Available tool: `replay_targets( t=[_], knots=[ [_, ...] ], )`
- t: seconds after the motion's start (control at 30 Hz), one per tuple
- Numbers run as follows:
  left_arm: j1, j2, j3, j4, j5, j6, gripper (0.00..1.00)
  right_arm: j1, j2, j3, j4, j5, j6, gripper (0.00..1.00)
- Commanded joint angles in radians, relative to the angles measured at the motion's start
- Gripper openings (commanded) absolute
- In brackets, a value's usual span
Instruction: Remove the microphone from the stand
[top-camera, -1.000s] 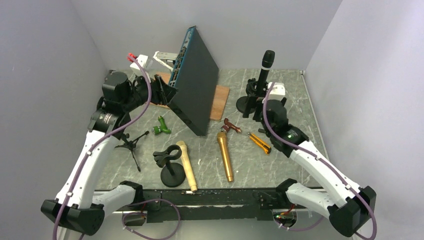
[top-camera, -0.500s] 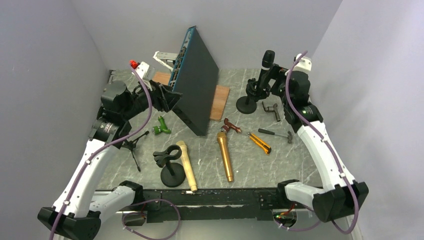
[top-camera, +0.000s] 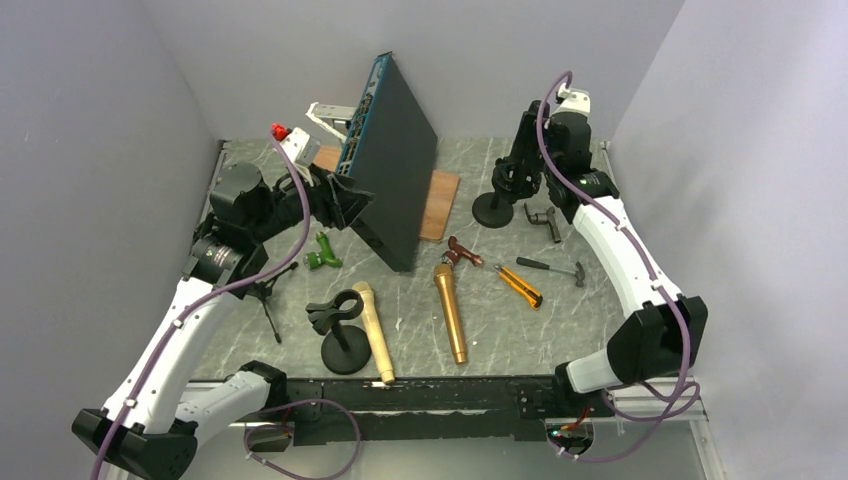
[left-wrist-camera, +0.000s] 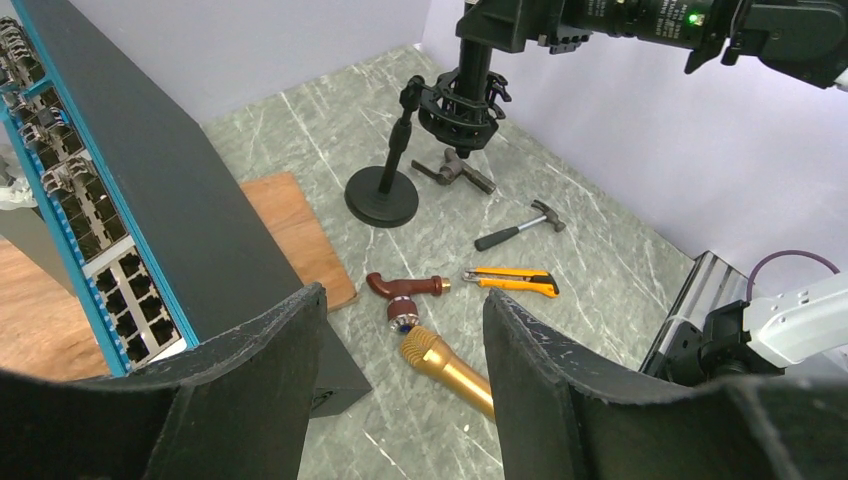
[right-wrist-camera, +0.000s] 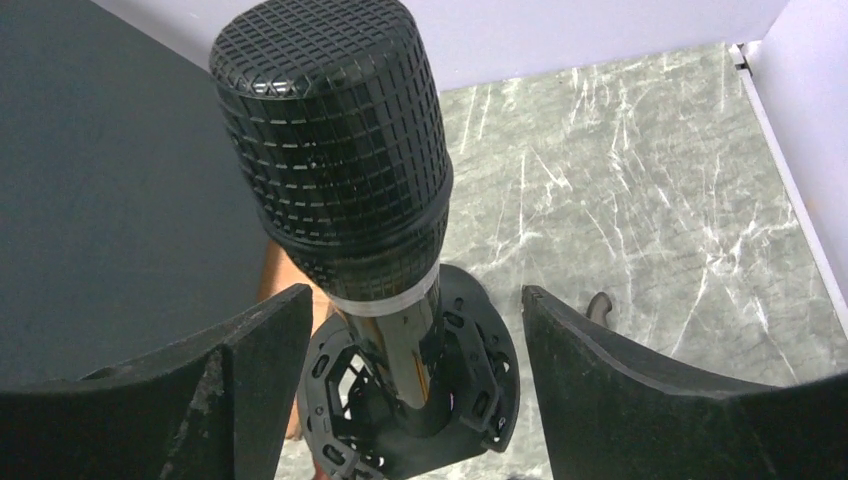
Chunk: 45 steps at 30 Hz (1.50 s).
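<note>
The black microphone (right-wrist-camera: 335, 150) stands upright in its stand (left-wrist-camera: 382, 196) at the far right part of the surface (top-camera: 560, 330), with the head at the top and the body going down through the round holder of the stand. Just beside the base of the stand lies a grey metal piece (top-camera: 545, 218). Nearer to the arms are a small hammer (top-camera: 550, 267) and an orange utility knife (top-camera: 520, 285). To the left of the stand, a large dark network switch (top-camera: 395, 170) stands tilted on its edge, partly over a wooden board (top-camera: 440, 205). It is close to the stand on that side but does not touch it.

In the middle of the surface lie a gold microphone (top-camera: 450, 310) and a brown-red handle (top-camera: 462, 250). More to the left are a beige microphone (top-camera: 372, 330), a second black stand (top-camera: 340, 335) with nothing in its clip, a small tripod (top-camera: 265, 295) and a green piece (top-camera: 322, 255).

The right pincer (right-wrist-camera: 410, 300) is above the stand, spread wide, with one finger at each side of the microphone just under the head. On one side a clear gap is visible. On the other side I cannot tell if the finger touches. The left pincer (left-wrist-camera: 402, 300) is also spread and holds nothing, up in the air beside the network switch.
</note>
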Motion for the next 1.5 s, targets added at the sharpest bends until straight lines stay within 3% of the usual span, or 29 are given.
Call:
replay_targets(
  t=[0.0, 0.37, 0.63, 1.0, 1.23, 1.47],
  knots=[
    [-0.004, -0.003, 0.010, 0.029, -0.003, 0.022, 0.62, -0.003, 0.029, 0.065, 0.025, 0.006, -0.039, 0.76],
    [-0.004, 0.010, 0.015, 0.021, 0.004, 0.022, 0.62, -0.003, 0.073, 0.085, 0.038, -0.064, -0.040, 0.47],
    [-0.004, 0.018, 0.016, 0.021, 0.006, 0.018, 0.61, -0.003, 0.049, 0.131, 0.036, -0.083, -0.065, 0.32],
    [-0.004, 0.027, 0.014, 0.022, 0.011, 0.011, 0.61, -0.003, -0.016, 0.189, 0.021, -0.106, -0.076, 0.31],
    [-0.004, 0.032, 0.014, 0.023, 0.017, 0.004, 0.61, -0.004, -0.154, 0.087, 0.065, -0.138, -0.041, 0.23],
    [-0.006, 0.035, 0.013, 0.023, 0.013, 0.002, 0.61, -0.004, -0.319, -0.083, 0.121, -0.316, 0.002, 0.16]
  ],
)
